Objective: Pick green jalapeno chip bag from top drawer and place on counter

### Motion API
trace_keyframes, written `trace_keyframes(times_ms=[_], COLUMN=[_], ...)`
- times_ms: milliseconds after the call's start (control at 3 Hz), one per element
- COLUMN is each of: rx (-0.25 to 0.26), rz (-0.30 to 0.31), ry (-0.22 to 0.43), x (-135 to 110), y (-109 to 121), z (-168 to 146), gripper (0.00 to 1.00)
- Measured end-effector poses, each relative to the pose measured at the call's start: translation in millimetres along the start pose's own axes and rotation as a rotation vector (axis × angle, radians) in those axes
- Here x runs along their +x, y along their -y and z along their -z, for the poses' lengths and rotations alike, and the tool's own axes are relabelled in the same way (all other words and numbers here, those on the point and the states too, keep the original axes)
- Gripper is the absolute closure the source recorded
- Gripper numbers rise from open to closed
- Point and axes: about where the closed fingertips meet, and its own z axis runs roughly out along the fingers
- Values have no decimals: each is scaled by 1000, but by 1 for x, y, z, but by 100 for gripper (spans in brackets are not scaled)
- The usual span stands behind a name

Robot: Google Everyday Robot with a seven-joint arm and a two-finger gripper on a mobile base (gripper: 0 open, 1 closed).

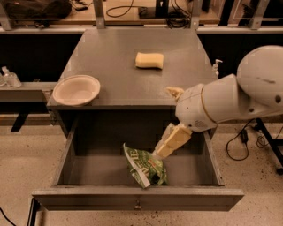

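The green jalapeno chip bag (147,166) lies crumpled near the middle front of the open top drawer (137,198). My gripper (164,123) comes in from the right on a white arm and is open. Its lower finger (171,141) points down into the drawer, with its tip above the bag's upper right edge. Its upper finger (175,92) stays at the level of the counter's front edge. The grey counter (124,48) sits right above the drawer. The bag rests on the drawer floor and is not held.
A pale yellow sponge (149,60) lies on the counter toward the back. A white bowl (76,89) sits at the counter's front left corner. A wooden bench with cables (132,11) runs behind. Cables (241,141) trail on the floor to the right.
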Motion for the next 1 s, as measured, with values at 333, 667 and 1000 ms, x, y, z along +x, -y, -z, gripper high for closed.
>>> trace_keyframes(times_ms=[333, 667, 1000], rx=[-71, -146, -201], rz=[4, -25, -74], ry=[59, 78, 39], x=[3, 14, 32], y=[-15, -37, -54], z=[-34, -65, -90], gripper=[0, 0, 0])
